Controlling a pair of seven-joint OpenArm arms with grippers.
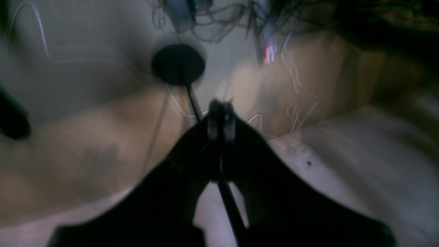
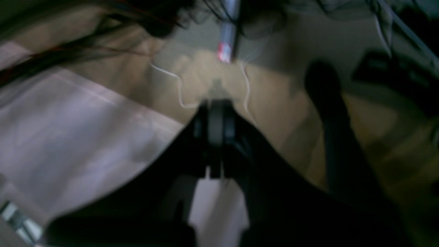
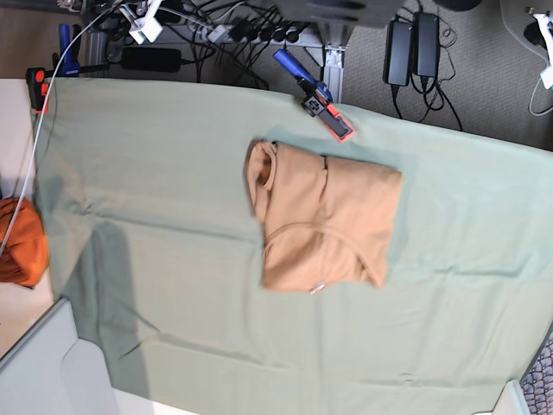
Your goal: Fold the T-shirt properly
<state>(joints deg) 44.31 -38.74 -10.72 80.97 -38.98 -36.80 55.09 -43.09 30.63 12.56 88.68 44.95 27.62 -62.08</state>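
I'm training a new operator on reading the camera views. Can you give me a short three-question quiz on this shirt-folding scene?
1. True or false: the T-shirt lies as a folded bundle on the green cloth.
2. Which lies at the table's edge, off the green cloth? A) an orange cloth bundle B) a cup C) a book
3. Fill in: in the wrist views, the left gripper and the right gripper are both ____, holding nothing.

Key: 1 true; 2 A; 3 shut.
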